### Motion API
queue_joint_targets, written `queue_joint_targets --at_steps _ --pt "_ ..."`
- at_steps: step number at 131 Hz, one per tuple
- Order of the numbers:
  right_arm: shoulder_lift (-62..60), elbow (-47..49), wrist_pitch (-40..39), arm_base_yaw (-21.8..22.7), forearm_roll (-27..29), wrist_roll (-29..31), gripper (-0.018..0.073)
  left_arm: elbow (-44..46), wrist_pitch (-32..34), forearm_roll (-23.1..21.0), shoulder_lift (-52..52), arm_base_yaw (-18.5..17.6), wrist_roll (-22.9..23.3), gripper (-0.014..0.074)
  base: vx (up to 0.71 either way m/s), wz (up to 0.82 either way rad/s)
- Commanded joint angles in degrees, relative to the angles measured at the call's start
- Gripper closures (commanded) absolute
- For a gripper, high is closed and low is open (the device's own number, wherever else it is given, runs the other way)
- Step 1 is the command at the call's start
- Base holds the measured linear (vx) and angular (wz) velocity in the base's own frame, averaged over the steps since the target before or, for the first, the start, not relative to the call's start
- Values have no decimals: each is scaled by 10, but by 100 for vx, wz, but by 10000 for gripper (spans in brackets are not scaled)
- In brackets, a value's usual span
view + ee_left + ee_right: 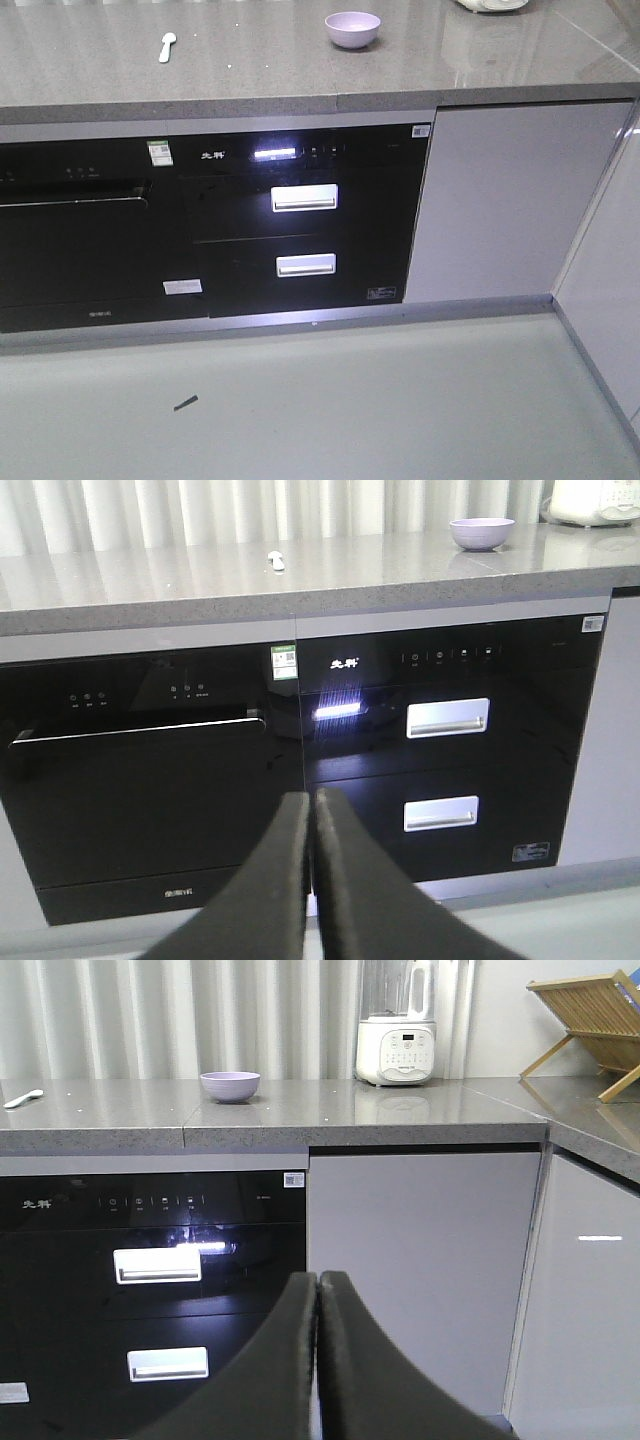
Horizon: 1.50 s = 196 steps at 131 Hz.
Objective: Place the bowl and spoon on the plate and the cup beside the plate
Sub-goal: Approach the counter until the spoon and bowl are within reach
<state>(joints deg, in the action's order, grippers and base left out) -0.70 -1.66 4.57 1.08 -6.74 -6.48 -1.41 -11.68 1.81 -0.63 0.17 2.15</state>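
Here the lavender bowl point(352, 29) stands upright on the grey speckled countertop point(260, 75), and everything else is placed from it. The pale spoon point(167, 46) lies flat on the same surface, well apart from the bowl on its left, with its scoop end turned away from the counter's front edge. A white blender point(397, 1030) stands farther off on the bowl's other side, and a wooden dish rack point(590, 1020) sits beyond that. Directly below the bowl, under the counter edge, is a black drawer appliance point(305, 230) with two pale handles. The left gripper point(311, 798) and the right gripper point(318, 1278) both hang well beneath the bowl's level, each with its black fingers pressed together on nothing.
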Motion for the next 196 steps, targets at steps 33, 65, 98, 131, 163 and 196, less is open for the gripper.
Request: queue_joint_targets --at_steps 33,65,98,131,163,196 --pt "-1 -4 -46 3 -3 4 568 -6 43 -5 -9 1 1 603 28 4" --pt "-1 -4 -46 3 -3 4 568 -6 43 -5 -9 1 1 603 27 5" --pt "-1 -4 -46 3 -3 4 568 -6 43 -5 -9 1 1 603 24 4" --pt "-1 -4 -46 3 -3 4 568 -6 43 -5 -9 1 1 603 22 1" --pt "-1 -4 -46 3 -3 4 568 -6 43 -5 -9 1 1 603 22 -1" --pt "-1 -4 -46 3 -3 4 568 -6 43 -5 -9 1 1 603 22 0"
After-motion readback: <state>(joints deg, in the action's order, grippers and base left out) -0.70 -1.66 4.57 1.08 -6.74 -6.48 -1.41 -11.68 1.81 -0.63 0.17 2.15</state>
